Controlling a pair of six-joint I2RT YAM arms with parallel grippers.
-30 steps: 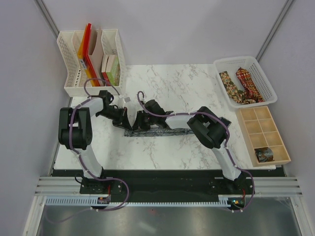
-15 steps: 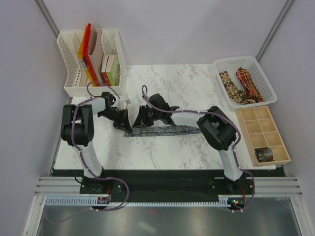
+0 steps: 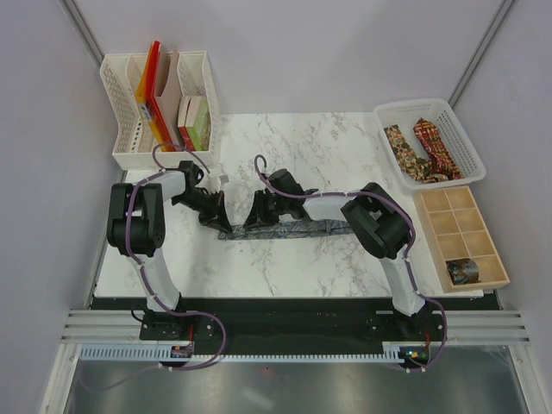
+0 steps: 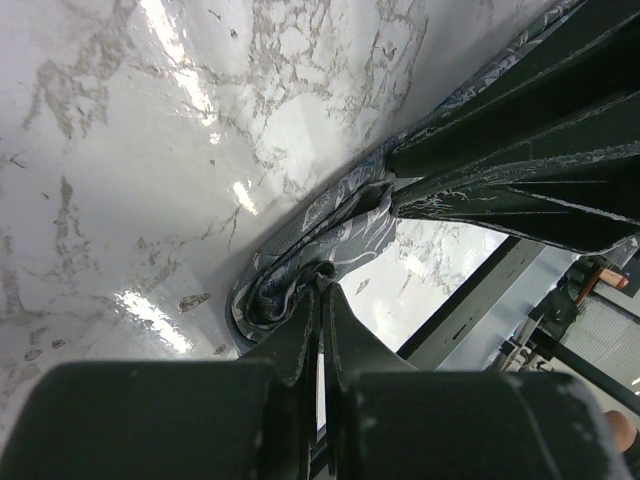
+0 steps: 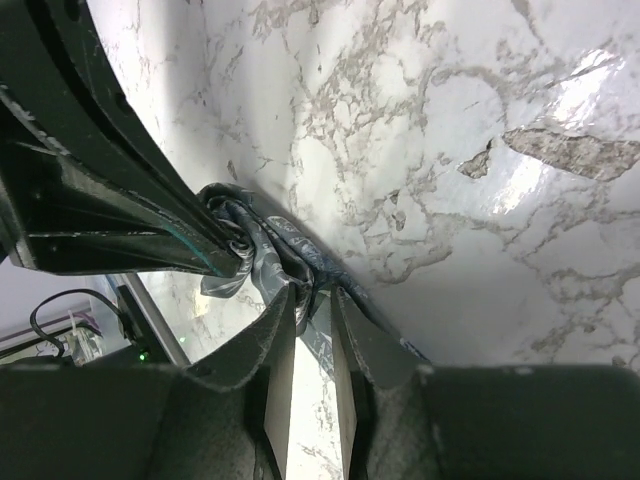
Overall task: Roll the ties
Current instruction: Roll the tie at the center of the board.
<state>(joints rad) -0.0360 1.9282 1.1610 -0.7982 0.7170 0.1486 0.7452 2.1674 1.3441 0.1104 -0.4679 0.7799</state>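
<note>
We see the dark grey-green tie [image 3: 293, 228] lying flat in the middle of the table [image 3: 328, 147], its left end curled small. Our left gripper [image 3: 220, 217] squeezes the curl tight. Our right gripper [image 3: 253, 220], jaws narrow, stands part open at the tie just beside it.

Right gripper [image 3: 255, 219] has drawn slightly back from the left gripper [image 3: 220, 216] along the grey-green tie [image 3: 297, 228]. Behind it, the right wrist has swung slightly closer to the arm's base.
</note>
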